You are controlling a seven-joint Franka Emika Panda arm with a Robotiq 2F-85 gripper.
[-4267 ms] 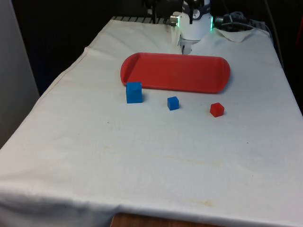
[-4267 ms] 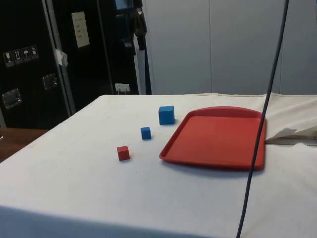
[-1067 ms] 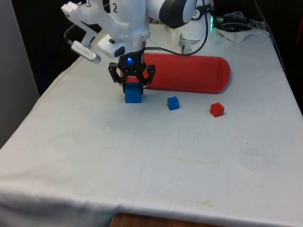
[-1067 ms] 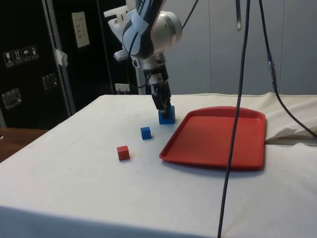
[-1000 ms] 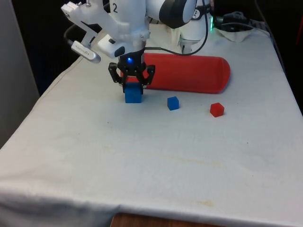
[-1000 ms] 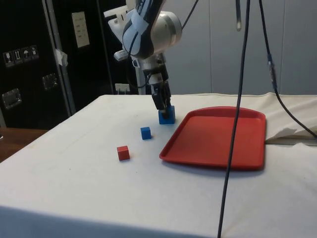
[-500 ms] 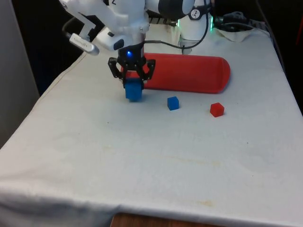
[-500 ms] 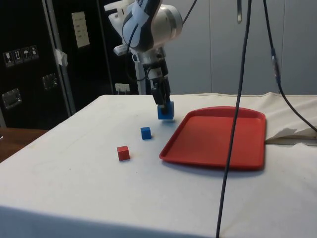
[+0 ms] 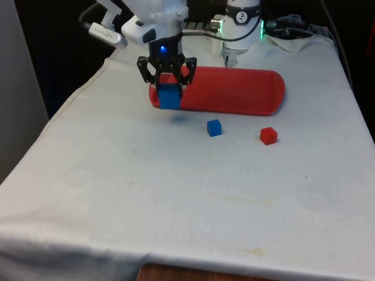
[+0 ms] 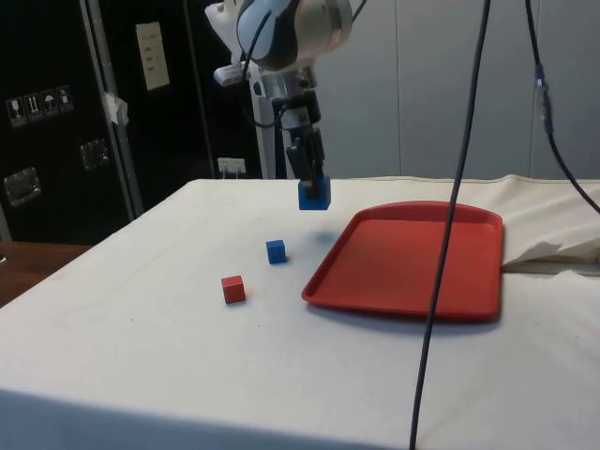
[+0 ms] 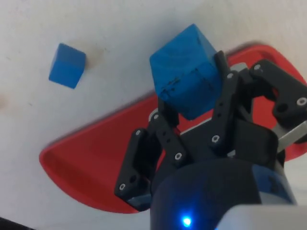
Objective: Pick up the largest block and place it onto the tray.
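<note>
Big block [image 9: 170, 97] now off the surface [image 9: 187, 193]: a second ago it sat on the cloth with the gripper [image 9: 167, 88] down around it, half a second ago it was just lifting, now it hangs clear in the air with a faint shadow under it on the cloth. Fingers [image 11: 225, 103] clamped on the big block from two opposite faces, grip looks firm in the wrist view [image 11: 187, 72]. So pick-up is done by the look of it; what's left is carry and set-down on the tray [image 9: 234, 91]. Block sits in the air just off the tray's near left corner in the front view, at the tray's far left edge in the side view [image 10: 314, 193], not yet over the tray floor [image 10: 412, 253]. Small blue block [image 9: 214, 127] and red block [image 9: 268, 135] unmoved on the cloth, near side of the tray, well apart from the gripper. Orientation: it's a cube, no real long axis; top and bottom faces look about level in the side view, hanging below the fingertips, maybe a slight twist about vertical relative to the tray edge, hard to tell. Next move probably a short shift over the tray, then lower; the tray rim needs clearing.
</note>
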